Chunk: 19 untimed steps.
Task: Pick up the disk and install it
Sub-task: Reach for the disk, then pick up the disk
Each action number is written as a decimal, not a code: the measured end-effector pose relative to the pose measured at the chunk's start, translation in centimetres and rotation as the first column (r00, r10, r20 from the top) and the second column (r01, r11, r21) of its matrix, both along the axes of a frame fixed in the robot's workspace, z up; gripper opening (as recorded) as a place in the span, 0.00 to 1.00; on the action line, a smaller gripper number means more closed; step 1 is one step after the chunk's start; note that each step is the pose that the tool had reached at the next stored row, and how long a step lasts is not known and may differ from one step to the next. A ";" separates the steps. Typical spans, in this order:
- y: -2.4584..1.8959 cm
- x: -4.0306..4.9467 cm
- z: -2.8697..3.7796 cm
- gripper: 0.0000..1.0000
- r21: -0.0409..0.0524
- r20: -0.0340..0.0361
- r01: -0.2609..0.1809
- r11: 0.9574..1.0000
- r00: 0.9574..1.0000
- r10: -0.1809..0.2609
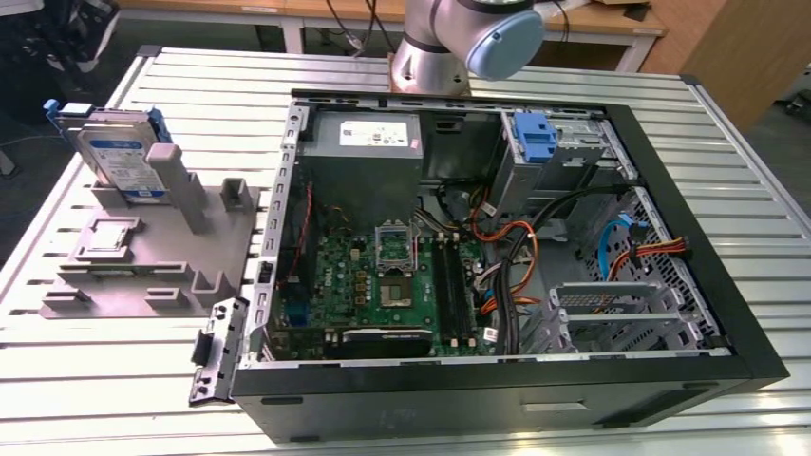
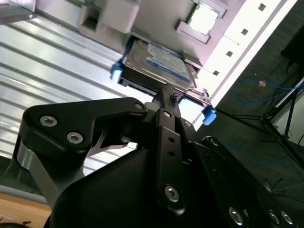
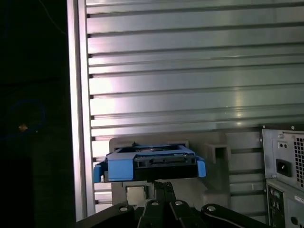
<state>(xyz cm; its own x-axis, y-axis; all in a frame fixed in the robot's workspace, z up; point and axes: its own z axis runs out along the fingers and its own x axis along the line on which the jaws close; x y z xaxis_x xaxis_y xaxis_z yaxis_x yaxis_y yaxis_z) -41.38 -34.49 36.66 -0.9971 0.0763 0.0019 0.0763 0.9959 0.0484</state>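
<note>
The disk (image 1: 121,157) is a silver hard drive with a white and blue label and blue side rails. It stands on edge in a grey fixture (image 1: 140,256) on the table, at the exterior view's left. In both wrist views the disk (image 2: 161,64) (image 3: 149,164) lies straight ahead of my gripper (image 2: 166,92) (image 3: 164,185). The black fingers are together with nothing between them. They point at the disk's upper edge from some way off.
An open computer case (image 1: 507,237) lies on the slatted metal table, at the exterior view's right of the fixture. It holds a motherboard, cables, a grey power supply (image 1: 367,138) and a drive bay with a blue latch (image 1: 538,142). The case's rear (image 3: 285,161) is in the first wrist view.
</note>
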 end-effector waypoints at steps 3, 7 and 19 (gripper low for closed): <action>0.10 -1.37 -0.17 0.10 0.000 -0.003 0.000 1.000 1.000 0.000; 0.14 -2.14 -0.27 0.10 0.000 -0.005 0.000 1.000 1.000 0.000; 0.14 -2.15 -0.32 0.10 0.000 -0.009 0.000 1.000 1.000 0.000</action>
<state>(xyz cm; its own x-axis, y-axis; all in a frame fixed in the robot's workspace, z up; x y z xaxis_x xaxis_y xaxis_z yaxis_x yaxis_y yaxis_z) -43.53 -34.35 36.33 -0.9970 0.0763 0.0111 0.0767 0.9959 0.0477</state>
